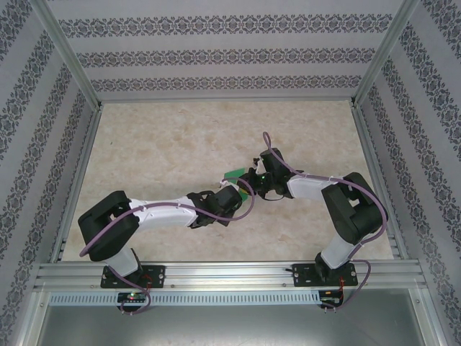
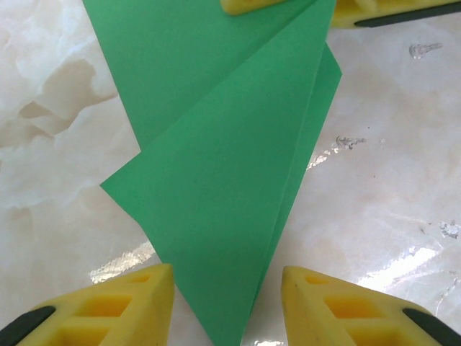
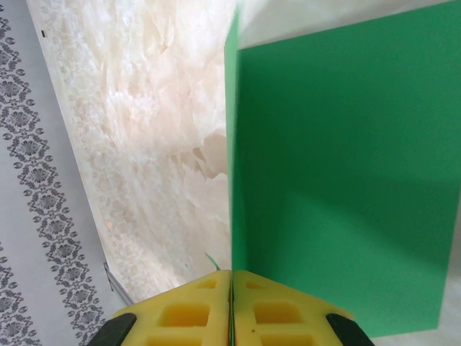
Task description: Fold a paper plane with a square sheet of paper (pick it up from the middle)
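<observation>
The square sheet of paper is bright green and folded into layered triangles with a sharp tip, a rough paper plane shape. In the top view the paper sits mid-table where the two arms meet. My left gripper is open. Its yellow fingers stand either side of the paper's pointed tip, with a gap on both sides. My right gripper is shut on the paper, pinching its edge, and a flat green panel spreads to the right. The right gripper's yellow fingertips show at the paper's far end.
The marble-patterned table lies bare around the arms, glossy with reflections. Patterned walls and metal frame posts enclose it on three sides. An aluminium rail runs along the near edge under both arm bases.
</observation>
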`<state>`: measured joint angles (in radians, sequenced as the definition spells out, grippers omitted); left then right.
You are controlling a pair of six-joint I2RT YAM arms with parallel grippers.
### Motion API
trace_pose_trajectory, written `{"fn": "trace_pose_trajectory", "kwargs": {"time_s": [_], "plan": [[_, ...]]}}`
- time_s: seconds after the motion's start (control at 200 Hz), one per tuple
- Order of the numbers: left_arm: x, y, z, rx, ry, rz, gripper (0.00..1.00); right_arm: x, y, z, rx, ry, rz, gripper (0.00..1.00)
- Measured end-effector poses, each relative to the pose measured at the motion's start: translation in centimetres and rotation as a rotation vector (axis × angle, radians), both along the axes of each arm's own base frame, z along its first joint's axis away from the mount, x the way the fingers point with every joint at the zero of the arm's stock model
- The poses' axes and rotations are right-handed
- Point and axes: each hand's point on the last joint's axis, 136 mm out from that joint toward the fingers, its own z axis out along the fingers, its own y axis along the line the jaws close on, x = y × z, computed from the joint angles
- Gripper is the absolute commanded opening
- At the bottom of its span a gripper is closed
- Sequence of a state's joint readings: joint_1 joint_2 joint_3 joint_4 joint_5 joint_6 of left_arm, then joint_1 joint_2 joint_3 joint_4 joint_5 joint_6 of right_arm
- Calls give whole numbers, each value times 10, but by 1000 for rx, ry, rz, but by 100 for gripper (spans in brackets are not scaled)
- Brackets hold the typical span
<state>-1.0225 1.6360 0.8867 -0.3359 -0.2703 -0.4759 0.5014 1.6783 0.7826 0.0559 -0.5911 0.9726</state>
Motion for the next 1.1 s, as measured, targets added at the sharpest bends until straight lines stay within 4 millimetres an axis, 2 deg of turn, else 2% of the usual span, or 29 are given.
{"fn": "trace_pose_trajectory", "kwargs": {"time_s": [0.135,0.245,0.36,0.52,0.689,0.864,1.099], "plan": [[2,-2,2,-1,-8,-1,35,1,2,3,6,-1,5,9],[3,-3,-2,8,-5,-3,34,0,2,3,8,-2,9,9],[3,-3,-6,19,0,-5,41,0,2,3,8,-2,9,10],[3,-2,-14,38,8,-6,43,1,2,3,8,-2,9,10],[3,-2,-15,43,7,-5,33,1,2,4,8,-2,9,10],[5,0,-14,51,-4,-1,30,1,2,5,8,-2,9,10],[6,1,-14,54,-9,1,19,1,2,5,8,-2,9,11]]}}
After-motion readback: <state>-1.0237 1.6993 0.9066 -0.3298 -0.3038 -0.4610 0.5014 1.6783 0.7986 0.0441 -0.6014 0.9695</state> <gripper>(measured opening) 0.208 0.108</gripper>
